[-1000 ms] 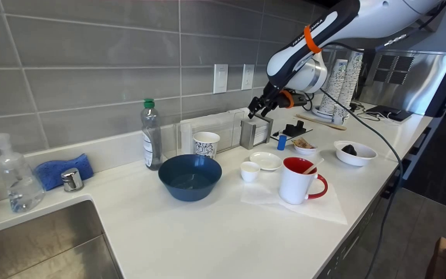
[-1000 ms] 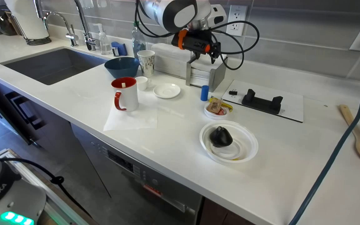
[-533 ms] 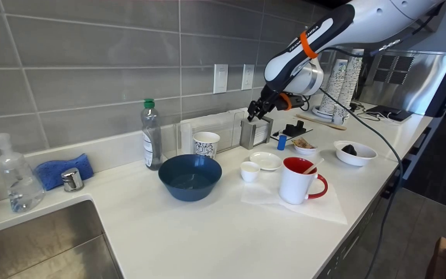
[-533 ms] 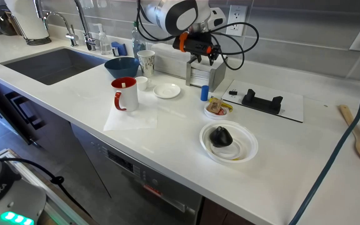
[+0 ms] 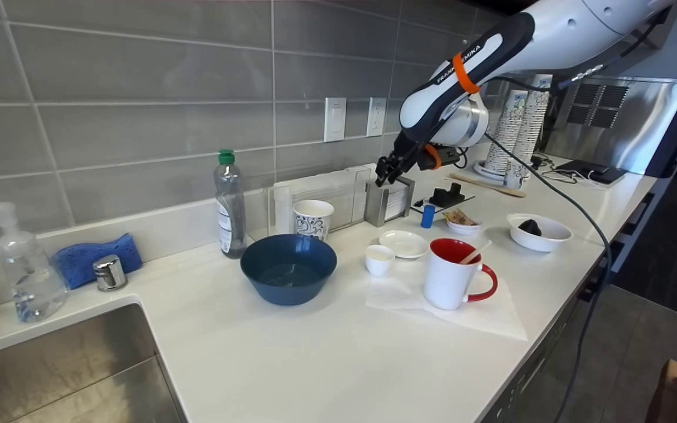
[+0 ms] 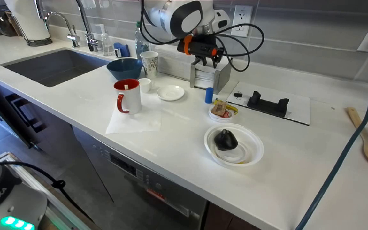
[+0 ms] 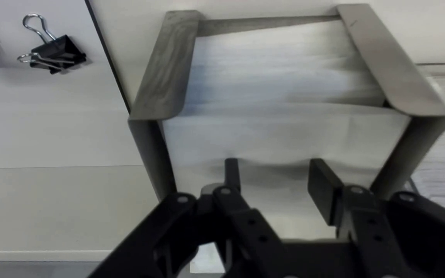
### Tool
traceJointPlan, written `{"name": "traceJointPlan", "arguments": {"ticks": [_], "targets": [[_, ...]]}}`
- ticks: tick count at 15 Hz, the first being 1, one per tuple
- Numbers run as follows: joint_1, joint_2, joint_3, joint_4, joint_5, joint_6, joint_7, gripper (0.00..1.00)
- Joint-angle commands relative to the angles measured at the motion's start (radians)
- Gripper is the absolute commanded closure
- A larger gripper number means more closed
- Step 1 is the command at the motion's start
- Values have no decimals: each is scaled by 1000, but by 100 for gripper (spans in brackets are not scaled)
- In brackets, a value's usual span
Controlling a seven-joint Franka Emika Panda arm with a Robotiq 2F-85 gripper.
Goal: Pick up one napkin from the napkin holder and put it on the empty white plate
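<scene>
While the small upright silver-grey metal napkin holder point(image 6: 223, 79) is standing on the white countertop point(image 6: 177, 140), the black two-fingered gripper point(image 7: 275, 173) is hanging right over its top, its fingertips point(image 7: 232, 173) parted, with nothing but white paper showing through the gap. The prize, a thin, floppy white paper napkin point(image 7: 284, 133), is lying uppermost in the holder, between the metal walls, and soft shadows are pooling beside the fingertips; whether they are touching the sheet, I'm not managing to tell. We're standing, I'd judge, right at the brink of the pinch, and it's calling for a light touch: pressing gently, drawing the fingers together slowly, letting a single layer buckle up into the gap rather than digging for a thick wad. Both fingers are appearing between the holder's walls, so it's paying to keep them off that metal. If a second layer is clinging on the lift, a pause should be giving it time to drop back. The small round white plate point(image 6: 170, 92) is waiting, bare, near the holder, with a red-handled white mug point(image 6: 133, 100) standing beyond it, while a short blue plastic-looking cylinder point(image 6: 209, 95) is standing just beside the holder's front corner.
</scene>
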Motion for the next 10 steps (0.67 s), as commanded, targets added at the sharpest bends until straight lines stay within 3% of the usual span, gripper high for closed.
{"name": "traceJointPlan", "arguments": {"ticks": [1,5,10], "targets": [[-11,20,13,31,-34,5,29,53],[-9,21,11,31,-40,4,29,64],[-5,24,6,31,-53,3,32,65]]}}
